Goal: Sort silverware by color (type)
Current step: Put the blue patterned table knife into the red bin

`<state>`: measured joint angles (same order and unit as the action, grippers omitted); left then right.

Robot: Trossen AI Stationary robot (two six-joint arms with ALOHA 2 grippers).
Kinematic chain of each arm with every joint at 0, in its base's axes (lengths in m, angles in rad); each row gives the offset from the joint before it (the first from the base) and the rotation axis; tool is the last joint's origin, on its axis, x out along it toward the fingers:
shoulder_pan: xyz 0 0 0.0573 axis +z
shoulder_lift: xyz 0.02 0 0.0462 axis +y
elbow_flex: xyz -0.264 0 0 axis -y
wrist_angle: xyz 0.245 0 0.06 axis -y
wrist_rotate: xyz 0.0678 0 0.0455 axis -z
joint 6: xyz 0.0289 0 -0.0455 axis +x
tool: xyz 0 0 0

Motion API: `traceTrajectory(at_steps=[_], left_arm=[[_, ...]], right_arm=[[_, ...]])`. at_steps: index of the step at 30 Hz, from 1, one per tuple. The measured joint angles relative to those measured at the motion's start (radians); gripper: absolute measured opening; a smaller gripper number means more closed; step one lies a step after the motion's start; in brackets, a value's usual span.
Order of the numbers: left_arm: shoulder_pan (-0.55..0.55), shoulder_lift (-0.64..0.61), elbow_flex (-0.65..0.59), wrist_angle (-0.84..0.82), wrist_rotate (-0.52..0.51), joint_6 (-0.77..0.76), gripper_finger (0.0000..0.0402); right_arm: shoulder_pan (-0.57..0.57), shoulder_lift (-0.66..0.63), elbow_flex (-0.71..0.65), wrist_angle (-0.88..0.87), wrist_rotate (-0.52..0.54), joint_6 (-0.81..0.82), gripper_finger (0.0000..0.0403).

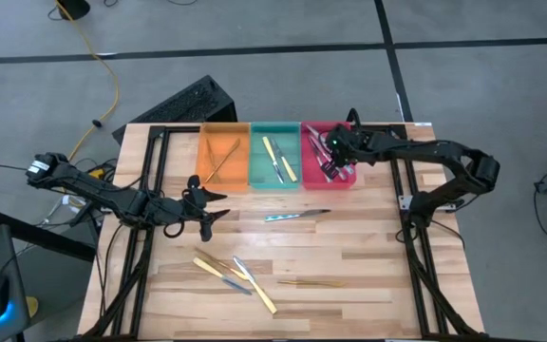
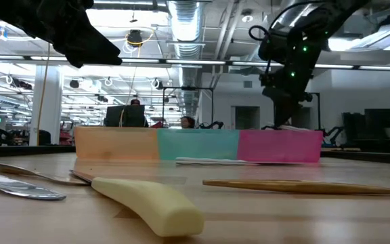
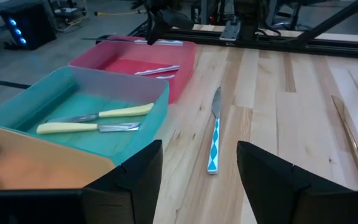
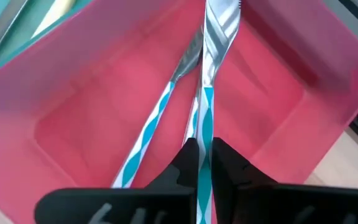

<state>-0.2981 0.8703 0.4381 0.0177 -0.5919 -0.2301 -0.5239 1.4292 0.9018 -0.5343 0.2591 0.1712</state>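
Trays [image 1: 254,186] part filled. Right gripper [image 4: 199,163] grasps blue fork [image 4: 211,74] over red tray [image 1: 352,179]. Left gripper [image 1: 200,208] released, waits. Knife [image 1: 297,216], near pile [image 1: 240,275] left.

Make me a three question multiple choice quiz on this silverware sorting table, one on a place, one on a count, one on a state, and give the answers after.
1. Where is the right end effector?
A. over the red tray
B. over the orange tray
C. at the table's near edge

2. How many yellow-handled utensils lie in the green tray?
A. none
B. two
C. five

3. What is the left end effector doing?
A. gripping a knife
B. open and empty
C. resting in a tray

Answers:
1 A, the right wrist view looks down into the red tray.
2 B, the left wrist view shows two.
3 B, its fingers stand apart above the bare table, with the blue-patterned knife lying beyond them.
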Motion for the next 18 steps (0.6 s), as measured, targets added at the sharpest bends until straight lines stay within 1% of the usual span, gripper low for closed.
traceTrajectory(at_steps=[4,9,12,18], left_arm=[[0.000,0.000,0.000,0.000,0.000,-0.003,0.0190],[0.000,0.000,0.000,0.000,-0.001,-0.011,0.0190],[0.000,0.000,0.000,0.000,-0.005,-0.011,0.0190],[0.000,0.000,0.000,0.000,-0.044,-0.010,0.0190]], right_arm=[[-0.016,0.000,-0.027,0.059,-0.003,0.001,0.0033],[-0.037,0.000,-0.064,0.116,-0.045,0.004,0.0034],[-0.036,0.000,-0.082,0.147,-0.050,0.004,0.0034],[-0.036,0.000,-0.091,0.202,-0.051,0.020,0.0035]])
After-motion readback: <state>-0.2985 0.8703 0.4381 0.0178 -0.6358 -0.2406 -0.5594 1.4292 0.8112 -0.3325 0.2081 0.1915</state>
